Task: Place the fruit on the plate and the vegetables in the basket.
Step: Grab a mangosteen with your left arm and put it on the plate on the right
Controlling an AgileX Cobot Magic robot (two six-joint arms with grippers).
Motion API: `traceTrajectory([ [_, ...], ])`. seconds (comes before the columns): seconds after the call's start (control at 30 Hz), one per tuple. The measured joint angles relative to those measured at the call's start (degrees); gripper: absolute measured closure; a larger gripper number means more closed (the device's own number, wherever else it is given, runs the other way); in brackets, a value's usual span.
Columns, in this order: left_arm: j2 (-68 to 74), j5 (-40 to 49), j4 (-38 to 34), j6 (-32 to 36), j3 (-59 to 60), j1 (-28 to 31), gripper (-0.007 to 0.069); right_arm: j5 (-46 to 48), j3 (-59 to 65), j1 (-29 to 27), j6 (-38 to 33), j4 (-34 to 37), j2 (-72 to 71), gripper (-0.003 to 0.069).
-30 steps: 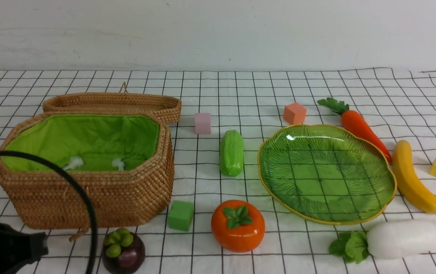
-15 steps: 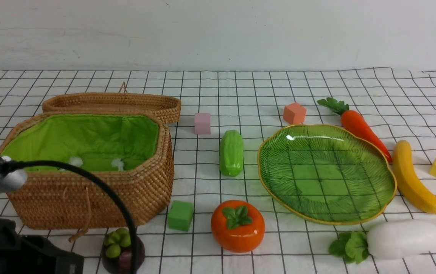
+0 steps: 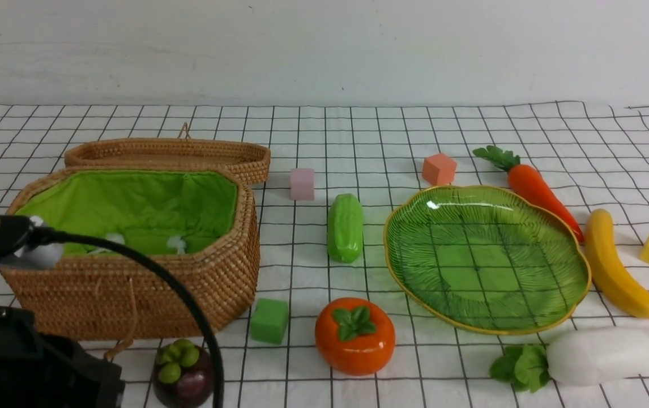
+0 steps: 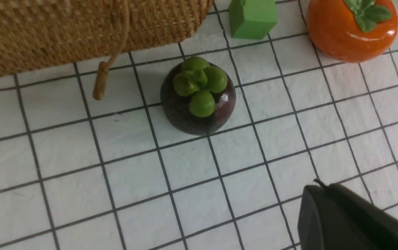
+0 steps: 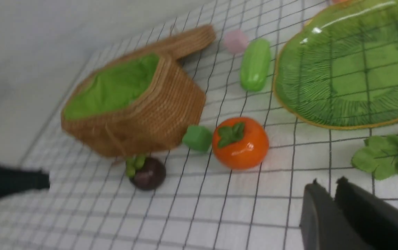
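Black left arm (image 3: 13,362), looping black cable (image 3: 218,368), silver connector (image 3: 38,255).

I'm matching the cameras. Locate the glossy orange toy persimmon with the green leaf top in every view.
Front view: persimmon low centre, right of the green foam cube.
Left wrist view: persimmon beside the cube, beyond the mangosteen.
Right wrist view: persimmon mid-picture, beside the cube.
Shared landmark: the green foam cube.

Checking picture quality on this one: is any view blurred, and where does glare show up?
Front view: sharp and evenly lit with soft shadows, and a white glare streak on the far side of the plate. Left wrist view: mostly sharp, with a small highlight on the mangosteen. Right wrist view: smeared by motion blur, worst on the basket.
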Motion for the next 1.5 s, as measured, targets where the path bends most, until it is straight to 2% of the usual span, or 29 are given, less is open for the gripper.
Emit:
traceTrajectory([
  [0.1,3.61,0.14,1.00,0.00,-0.86,-0.25,0.0638,9.83,-12.16,0.31,-5.64,-0.48,6.42,0.0571],
  [0.17,6.42,0.14,1.05,0.54,-1.00,-2.55,0.0638,12.62,-19.15,1.91,-7.16,-0.48,8.88,0.0571],
  [0.3,9.68,0.00,2.95,-2.04,-1.34,-9.62,0.0638,12.18,-23.50,5.60,-7.73,-0.42,9.75,0.0571],
  [0.43,12.51,-0.55,8.76,-9.58,-2.03,-11.16,0.0624,11.86,-23.85,7.67,-8.85,-0.47,9.75,0.0571],
  [0.53,15.50,-1.66,13.82,-13.32,-2.16,-11.23,0.0525,11.86,-23.85,7.96,-10.29,-0.47,9.88,0.0571],
  [0.67,19.85,-5.39,17.41,-17.34,-2.20,-11.23,0.0298,11.86,-23.85,7.96,-12.31,-0.61,9.93,0.0570],
  [0.7,20.08,-5.66,17.74,-17.62,-2.20,-11.23,0.0285,11.86,-23.85,7.96,-12.40,-0.61,9.93,0.0570],
  [0.73,21.72,-7.67,19.03,-19.56,-2.20,-11.23,0.0199,11.86,-23.85,7.96,-13.02,-0.61,9.93,0.0570],
  [0.83,26.08,-11.50,24.37,-26.05,-2.33,-11.23,0.0041,11.91,-23.85,7.96,-13.95,-0.61,9.93,0.0570],
  [0.87,26.38,-11.65,24.37,-26.45,-2.33,-11.23,0.0027,11.91,-23.85,7.96,-14.07,-0.61,9.93,0.0570],
  [0.93,29.69,-13.05,29.46,-31.25,-2.33,-11.23,-0.0028,12.38,-23.85,7.96,-14.67,-0.61,9.93,0.0570],
  [1.03,34.17,-14.92,35.56,-37.36,-2.33,-11.23,-0.0041,12.85,-23.85,7.96,-14.90,-0.61,9.93,0.0568],
  [1.17,38.24,-17.63,38.90,-41.08,-2.33,-11.23,0.0002,13.38,-23.85,7.96,-15.09,-0.61,9.93,0.0568],
  [1.3,40.17,-18.49,40.33,-42.05,-2.54,-11.23,0.0083,13.67,-23.85,7.96,-15.15,-0.61,9.93,0.0568],
  [1.5,40.27,-18.20,40.57,-42.61,-2.67,-11.23,0.0084,13.67,-23.85,7.96,-15.15,-0.61,9.93,0.0568],
])
